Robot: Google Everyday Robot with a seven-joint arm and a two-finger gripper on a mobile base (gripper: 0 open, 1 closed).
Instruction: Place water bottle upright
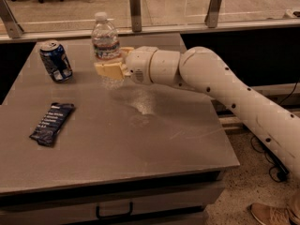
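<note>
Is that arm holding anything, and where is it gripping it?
The gripper clasps the small clear ribbed plastic water bottle around its lower body, below the label.

The grey table (140, 158) carries a blue soda can (55, 61) standing near its far left corner. A dark snack packet (51, 123) lies flat by the left edge, well apart from the can. Right of the can, the water bottle (105, 43) is upright in the gripper (115, 61), whose fingers clasp its lower body over the far part of the tabletop. The bottle's base seems to meet the surface, though that is hard to tell.
</note>
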